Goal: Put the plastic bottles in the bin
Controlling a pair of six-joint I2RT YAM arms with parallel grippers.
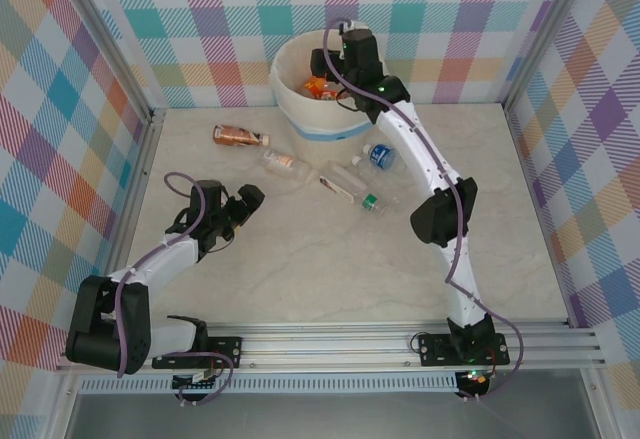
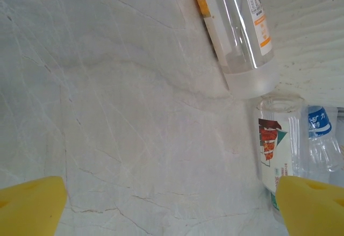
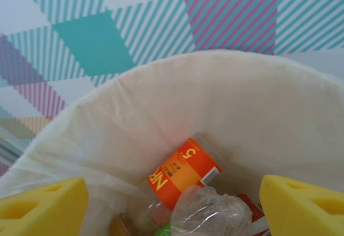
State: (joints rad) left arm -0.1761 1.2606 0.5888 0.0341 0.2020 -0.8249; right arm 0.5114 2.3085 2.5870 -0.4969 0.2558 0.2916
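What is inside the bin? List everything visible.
The bin holds an orange-labelled bottle and, overlapping it, a crumpled clear bottle. Bits of amber, green and red peek out beside them. Anything beneath this top layer is covered, so the total cannot be counted.

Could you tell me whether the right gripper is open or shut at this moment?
Open: the right gripper has its yellow fingertips spread wide, gripping nothing, above the bin.

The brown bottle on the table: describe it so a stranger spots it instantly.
Find the cream-white bin at the far side of the table. Left of its base lies the brown bottle. The other loose bottles are clear; this one is dark brown.
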